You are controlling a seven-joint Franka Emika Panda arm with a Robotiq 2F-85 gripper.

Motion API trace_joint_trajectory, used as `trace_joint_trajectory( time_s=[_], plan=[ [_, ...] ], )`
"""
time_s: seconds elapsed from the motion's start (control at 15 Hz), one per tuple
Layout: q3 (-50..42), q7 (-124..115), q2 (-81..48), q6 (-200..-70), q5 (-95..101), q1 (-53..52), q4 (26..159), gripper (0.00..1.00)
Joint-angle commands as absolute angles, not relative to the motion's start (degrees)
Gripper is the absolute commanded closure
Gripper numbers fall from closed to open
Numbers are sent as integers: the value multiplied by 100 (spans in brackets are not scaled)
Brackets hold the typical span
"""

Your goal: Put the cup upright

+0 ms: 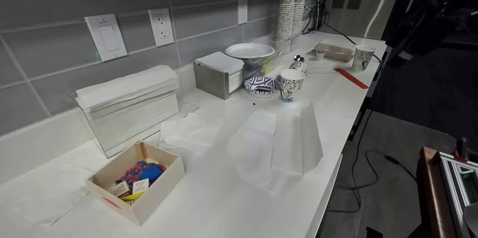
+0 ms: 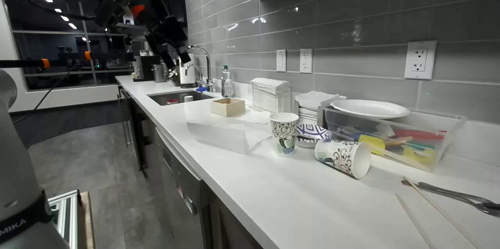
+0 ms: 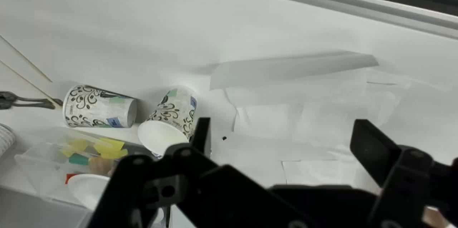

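Item: one tapered white paper cup with dark scrollwork (image 2: 341,158), lying on its side on the smooth white desk (image 2: 281,188) beside an upright white patterned paper cup (image 2: 284,133); righting, I judge, not yet begun; outstanding: grasp, turn, set-down; my black two-fingered pincer (image 3: 284,142) spread, empty, well apart from both.

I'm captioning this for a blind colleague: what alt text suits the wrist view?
A patterned paper cup lies on its side on a white counter, beside a matching upright cup. In the foreground, an open black gripper holds nothing; creased white paper lies beyond.
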State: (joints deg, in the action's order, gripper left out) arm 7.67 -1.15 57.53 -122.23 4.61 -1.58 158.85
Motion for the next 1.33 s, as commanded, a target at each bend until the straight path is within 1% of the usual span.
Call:
trace_joint_trajectory(
  time_s=[0.0, 0.67, 0.73, 0.8, 0.93, 1.2, 1.27],
  plan=[
    [719, -164, 5735, -12178, 520, -218, 15982, 0],
    [714, -165, 5651, -12168, 522, -219, 16149, 0],
    [560, -30, 5538, -12037, 393, -301, 16047, 0],
    [204, 328, 5383, -11966, 185, -474, 15889, 0],
    [-343, 850, 5088, -12086, 16, -510, 15640, 0],
    [-1546, 2138, 4238, -11841, -350, -691, 14918, 0],
    [-1728, 2329, 3995, -11826, -443, -701, 14727, 0]
  ],
)
